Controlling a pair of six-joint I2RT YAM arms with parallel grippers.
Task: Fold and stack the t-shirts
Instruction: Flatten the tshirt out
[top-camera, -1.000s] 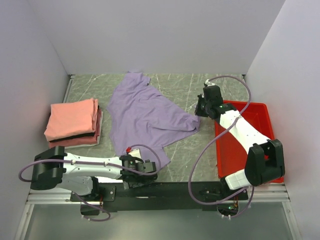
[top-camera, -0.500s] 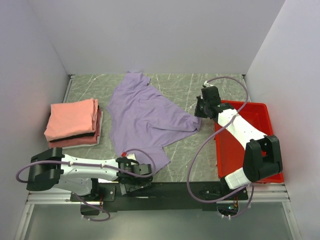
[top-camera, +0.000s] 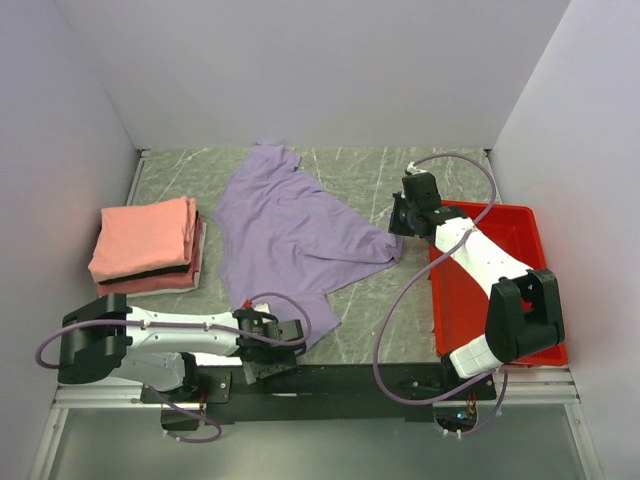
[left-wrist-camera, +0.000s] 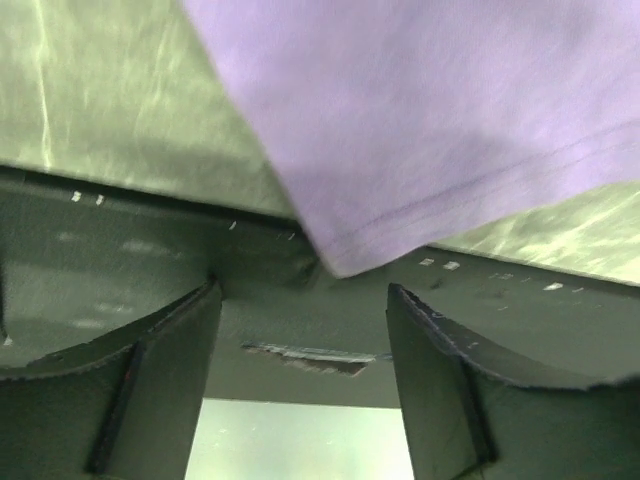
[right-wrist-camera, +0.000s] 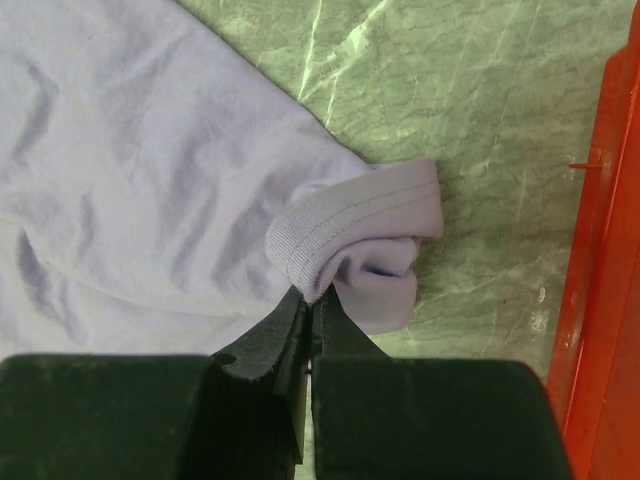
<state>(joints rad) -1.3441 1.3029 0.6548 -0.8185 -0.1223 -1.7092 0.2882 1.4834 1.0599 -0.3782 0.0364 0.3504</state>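
The pale lavender t-shirt lies spread and creased on the marbled table. My right gripper is at its right-hand end, shut on a ribbed, rolled-up edge of the t-shirt; the right gripper pinches that edge at its tips. My left gripper is low at the table's near edge, by the shirt's near corner. In the left wrist view the left gripper stands open with nothing between its fingers, and the hemmed corner lies just beyond them. A folded salmon-pink t-shirt sits on a darker red one at the left.
A red plastic tray stands at the right, close beside the right arm; its rim shows in the right wrist view. The black mounting bar runs along the near edge under the left gripper. Walls enclose the table on three sides.
My left gripper has shifted a little left and toward the near edge, off the shirt's corner, and its jaws have narrowed somewhat. The right gripper keeps its grip, almost unmoved.
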